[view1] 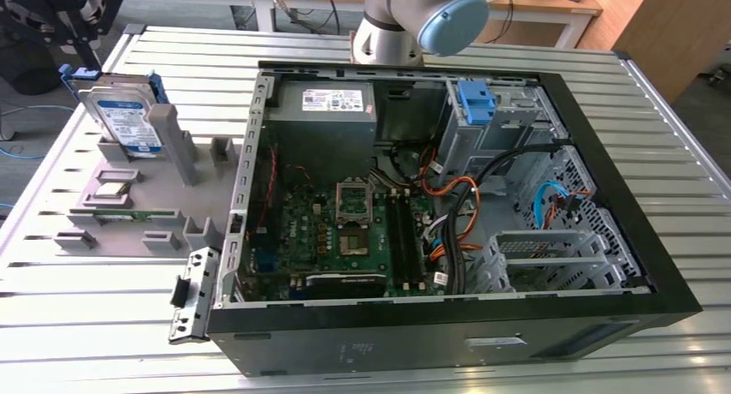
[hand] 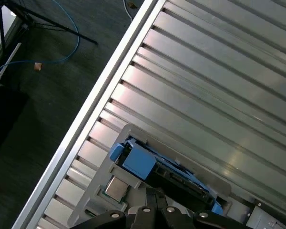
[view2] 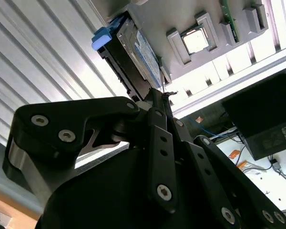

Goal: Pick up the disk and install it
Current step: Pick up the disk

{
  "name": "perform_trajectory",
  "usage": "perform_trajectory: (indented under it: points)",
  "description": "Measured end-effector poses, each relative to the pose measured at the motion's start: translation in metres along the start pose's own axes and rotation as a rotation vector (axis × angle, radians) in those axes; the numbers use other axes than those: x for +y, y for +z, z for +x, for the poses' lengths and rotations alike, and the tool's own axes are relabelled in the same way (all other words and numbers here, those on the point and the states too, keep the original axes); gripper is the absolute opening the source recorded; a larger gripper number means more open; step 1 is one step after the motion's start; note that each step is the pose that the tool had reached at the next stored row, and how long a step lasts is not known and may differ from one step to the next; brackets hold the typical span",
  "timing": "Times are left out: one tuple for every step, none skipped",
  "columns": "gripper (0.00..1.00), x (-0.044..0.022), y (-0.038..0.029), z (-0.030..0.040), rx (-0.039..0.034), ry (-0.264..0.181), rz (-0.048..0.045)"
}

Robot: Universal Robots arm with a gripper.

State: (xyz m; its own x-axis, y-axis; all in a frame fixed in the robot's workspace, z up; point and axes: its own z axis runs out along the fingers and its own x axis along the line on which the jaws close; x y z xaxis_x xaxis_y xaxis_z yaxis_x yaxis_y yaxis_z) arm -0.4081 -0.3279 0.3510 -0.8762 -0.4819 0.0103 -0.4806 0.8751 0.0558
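End effector, fingertips pressed together on nothing, hangs near disk, upright in grey fixture by worktop corner.

**Disk.** The disk, a flat silver-metal drive with a white-and-blue label, is clipped in a blue plastic bracket. It is stood upright on its edge in a slot of the grey holder on the table, at the exterior view's left. In the first wrist view it is seen edge-on, dark-sided.
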Motion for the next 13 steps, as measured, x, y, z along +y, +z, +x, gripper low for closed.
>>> perform_trajectory:
  points:
    - [0.11,0.0000,0.0000,0.0000,0.0011,-0.020,0.0002]
    - [0.11,0.0000,0.0001,0.0000,0.0021,-0.037,0.0004]
    - [0.11,0.0000,0.0001,0.0000,0.0031,-0.056,0.0006]
    - [0.11,0.0000,0.0002,0.0000,0.0041,-0.074,0.0007]
    - [0.11,0.0000,0.0002,0.0000,0.0051,-0.091,0.0009]
    - [0.11,0.0000,0.0003,0.0000,0.0061,-0.109,0.0011]
    - [0.11,0.0000,0.0003,0.0000,0.0071,-0.127,0.0013]
    - [0.11,0.0000,0.0003,0.0000,0.0084,-0.151,0.0015]
    - [0.11,0.0000,0.0004,0.0000,0.0094,-0.169,0.0017]
    - [0.11,0.0000,0.0005,0.0000,0.0104,-0.187,0.0019]
    - [0.11,0.0000,0.0005,0.0000,0.0114,-0.205,0.0021]
    - [0.11,0.0000,0.0005,0.0000,0.0129,-0.231,0.0024]
    - [0.11,0.0000,0.0006,0.0000,0.0139,-0.249,0.0025]
